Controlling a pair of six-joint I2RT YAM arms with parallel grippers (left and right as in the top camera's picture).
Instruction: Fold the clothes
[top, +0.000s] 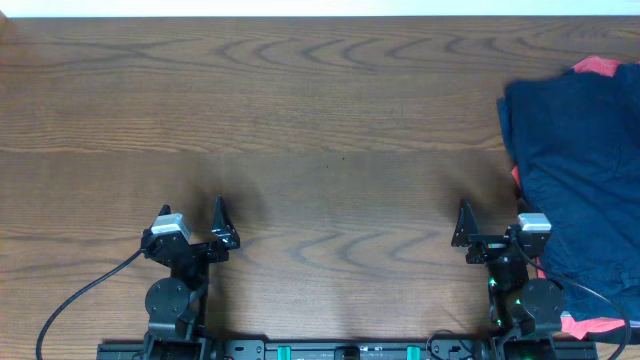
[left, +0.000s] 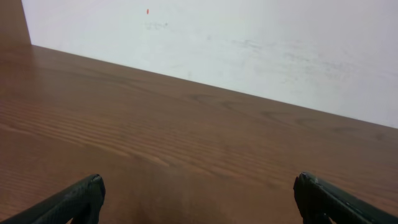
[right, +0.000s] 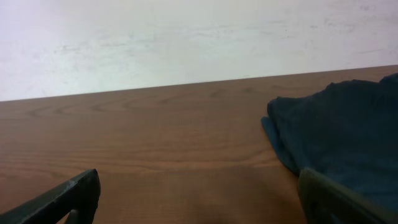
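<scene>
A pile of dark navy-blue clothes (top: 585, 170) lies at the table's right edge, with coral-red fabric (top: 600, 66) showing at its top and a strip at the bottom right. The pile also shows at the right of the right wrist view (right: 342, 134). My right gripper (top: 490, 228) is open and empty, just left of the pile's lower part; in the right wrist view (right: 199, 193) its fingers are wide apart over bare wood. My left gripper (top: 192, 222) is open and empty at the front left, far from the clothes; in the left wrist view (left: 199, 196) it holds nothing.
The wooden table (top: 320, 130) spreads across the whole view, with a white wall (left: 249, 43) beyond its far edge. Both arm bases stand at the front edge with black cables trailing.
</scene>
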